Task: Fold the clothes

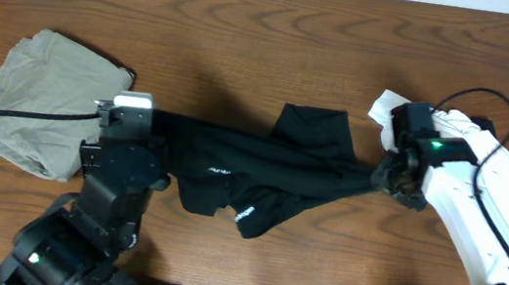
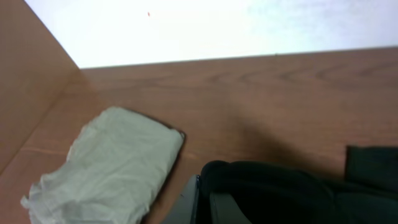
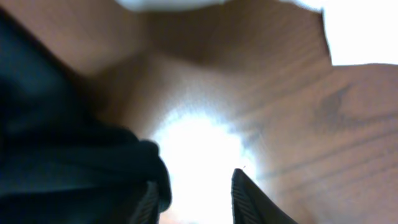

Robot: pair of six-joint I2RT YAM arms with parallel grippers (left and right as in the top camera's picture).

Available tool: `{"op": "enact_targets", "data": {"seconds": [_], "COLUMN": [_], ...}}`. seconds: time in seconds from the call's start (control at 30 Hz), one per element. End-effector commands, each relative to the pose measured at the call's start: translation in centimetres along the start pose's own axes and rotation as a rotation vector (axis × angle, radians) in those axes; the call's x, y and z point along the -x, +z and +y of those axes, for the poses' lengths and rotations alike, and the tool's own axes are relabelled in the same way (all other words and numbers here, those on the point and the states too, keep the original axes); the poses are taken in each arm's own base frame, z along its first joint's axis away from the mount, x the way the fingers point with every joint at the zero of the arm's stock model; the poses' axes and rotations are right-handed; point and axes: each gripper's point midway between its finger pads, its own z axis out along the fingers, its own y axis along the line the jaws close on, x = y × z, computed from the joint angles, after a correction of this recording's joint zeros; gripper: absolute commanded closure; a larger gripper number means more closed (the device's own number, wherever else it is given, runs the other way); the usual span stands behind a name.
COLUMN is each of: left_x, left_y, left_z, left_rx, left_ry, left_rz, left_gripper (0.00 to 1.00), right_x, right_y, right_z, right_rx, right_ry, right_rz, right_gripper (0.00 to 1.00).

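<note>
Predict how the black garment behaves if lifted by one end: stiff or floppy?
Likely floppy: the black garment is wrinkled and bunches into a rope near the right gripper. Probably light: it hangs thin above the table. Its loose flaps would likely sag and drag when lifted.

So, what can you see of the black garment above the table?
The black garment is soft matte fabric with small white lettering, creased and unfolded. It is stretched as a long band above the wooden table, one flap pointing away from the arms. The shut left gripper holds its left end; its right end is bunched beside the right gripper, whose jaws stand open.
</note>
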Motion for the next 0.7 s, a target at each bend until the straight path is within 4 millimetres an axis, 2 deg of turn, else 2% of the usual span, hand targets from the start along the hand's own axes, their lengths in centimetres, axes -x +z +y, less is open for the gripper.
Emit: {"op": "enact_targets", "data": {"seconds": [0.0, 0.03, 0.1, 0.13, 0.2, 0.37, 0.47, 0.53, 0.6, 0.67], "left_x": [4.2, 4.8, 5.7, 6.1, 6.8, 10.0, 11.5, 11.9, 11.8, 11.2], "left_y": [-2.1, -2.4, -3.0, -3.3, -3.9, -5.0, -5.4, -5.6, -5.6, -5.3], "left_z": [1.7, 1.5, 0.9, 0.6, 0.0, -1.4, -2.4, -3.0, -3.2, -3.3], "left_rx": [0.03, 0.007, -0.043, -0.074, -0.128, -0.215, -0.27, -0.308, -0.318, -0.316], "left_ry": [-0.037, -0.037, -0.045, -0.042, -0.044, -0.046, -0.065, -0.067, -0.065, -0.054], "left_rz": [-0.11, -0.124, -0.141, -0.149, -0.164, -0.279, -0.331, -0.345, -0.343, -0.317], "left_gripper": [0.94, 0.94, 0.94, 0.94, 0.94, 0.94, 0.94, 0.94, 0.94, 0.94], "right_x": [1.4, 1.4, 1.3, 1.4, 1.3, -1.0, -1.8, -2.5, -3.3, -3.1], "right_y": [-1.5, -2.0, -2.5, -2.5, -2.1, -1.9, -2.0, -2.0, -2.5, -2.6], "right_z": [1.5, 3.1, 3.9, 3.2, 0.6, -2.3, -3.1, -1.5, 1.4, 1.6], "right_rx": [0.122, 0.205, 0.253, 0.22, 0.097, -0.006, -0.041, 0.051, 0.23, 0.237], "right_ry": [-0.032, -0.132, -0.228, -0.227, -0.19, -0.123, -0.073, -0.102, -0.292, -0.292], "right_rz": [-0.05, -0.053, -0.063, -0.07, -0.069, 0.043, 0.076, 0.116, 0.155, 0.146], "right_gripper": [0.53, 0.5, 0.41, 0.37, 0.27, 0.24, 0.2, 0.05, 0.1, 0.1]}}
